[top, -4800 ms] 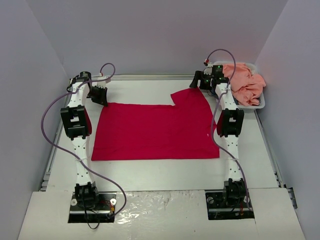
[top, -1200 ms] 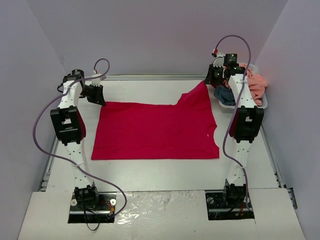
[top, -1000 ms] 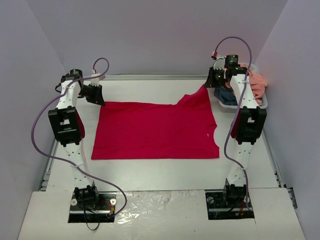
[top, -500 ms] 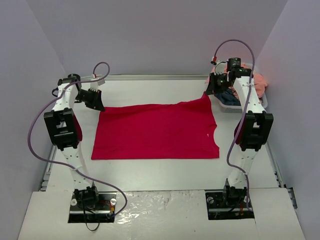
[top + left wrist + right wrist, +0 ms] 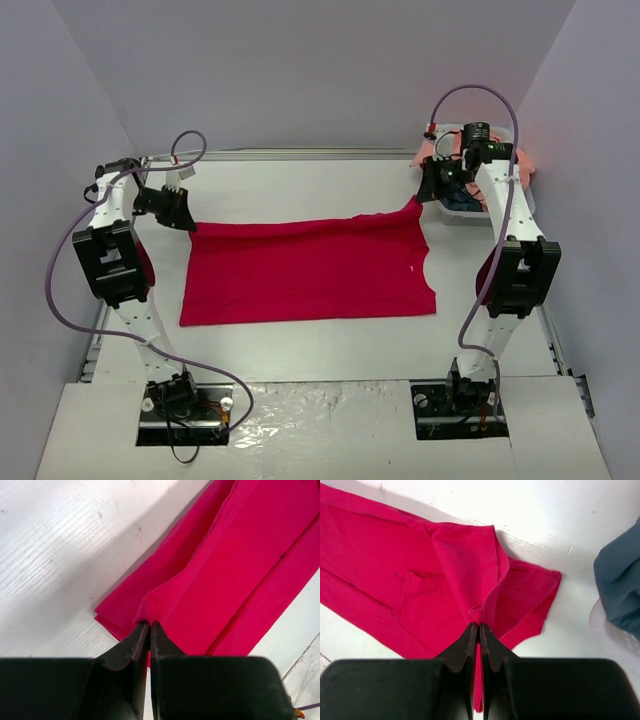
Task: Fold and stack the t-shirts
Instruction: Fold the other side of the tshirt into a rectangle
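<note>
1 crimson-red t-shirt [image 5: 310, 270] lies partly folded, its far corners raised.

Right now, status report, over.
Left gripper shut on crimson-red cloth t-shirt, far-left corner. Right gripper shut on far-right corner. White plastic basket beside, not obstructing.

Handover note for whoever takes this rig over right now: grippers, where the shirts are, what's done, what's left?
Left gripper: shut on the far left corner of the red t-shirt.
Right gripper: shut on its far right corner.
Shirt partly folded on the table, far edge lifted.
In the basket, far right: peach t-shirt and blue t-shirt.
Done: red's near side folded in; nothing stacked.
Left: finish folding red, then the other two, stack.
</note>
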You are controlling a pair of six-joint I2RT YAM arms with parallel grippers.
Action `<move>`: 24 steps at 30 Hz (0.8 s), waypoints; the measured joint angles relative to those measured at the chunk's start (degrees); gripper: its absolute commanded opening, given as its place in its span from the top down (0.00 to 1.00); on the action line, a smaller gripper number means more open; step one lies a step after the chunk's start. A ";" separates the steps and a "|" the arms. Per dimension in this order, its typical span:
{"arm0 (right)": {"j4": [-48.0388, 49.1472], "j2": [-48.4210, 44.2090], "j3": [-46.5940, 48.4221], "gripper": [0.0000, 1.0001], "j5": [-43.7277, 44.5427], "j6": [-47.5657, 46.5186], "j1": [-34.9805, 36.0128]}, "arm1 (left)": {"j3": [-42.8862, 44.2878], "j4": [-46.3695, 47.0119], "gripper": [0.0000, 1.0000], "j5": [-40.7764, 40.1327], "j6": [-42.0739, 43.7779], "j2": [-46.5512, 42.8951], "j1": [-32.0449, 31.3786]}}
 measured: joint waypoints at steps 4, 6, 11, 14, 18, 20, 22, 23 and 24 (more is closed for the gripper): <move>-0.96 -2.12 -3.02 1.00 0.13 -1.07 -0.42 | -0.90 -2.19 0.98 0.59 3.19 -0.15 1.88; -1.11 -2.89 -4.11 1.00 0.20 -1.44 -0.68 | -1.31 -2.99 0.97 0.90 4.57 -0.15 2.58; -1.75 -4.59 -6.16 1.00 0.63 -2.62 -1.14 | -2.54 -5.25 0.98 1.55 7.89 -0.17 3.78; -2.23 -5.40 -7.02 1.00 0.79 -3.21 -1.20 | -3.41 -6.25 0.98 2.01 9.57 -0.17 4.13; -2.82 -6.80 -8.37 1.00 1.01 -4.28 -1.22 | -4.26 -7.28 0.98 2.29 11.30 -0.26 4.46; -3.30 -7.69 -9.40 1.00 1.05 -4.68 -1.22 | -4.63 -7.82 0.98 2.49 12.31 -0.35 4.61; -3.65 -8.37 -10.25 1.00 1.05 -5.29 -1.22 | -5.42 -8.04 0.98 2.51 13.14 -0.74 4.72; -3.69 -8.68 -10.73 1.00 1.07 -5.57 -1.22 | -5.81 -8.17 0.98 2.51 13.49 -0.98 4.76; -3.91 -8.90 -11.10 1.00 1.09 -5.81 -1.22 | -6.32 -8.31 0.98 2.51 13.84 -1.29 4.79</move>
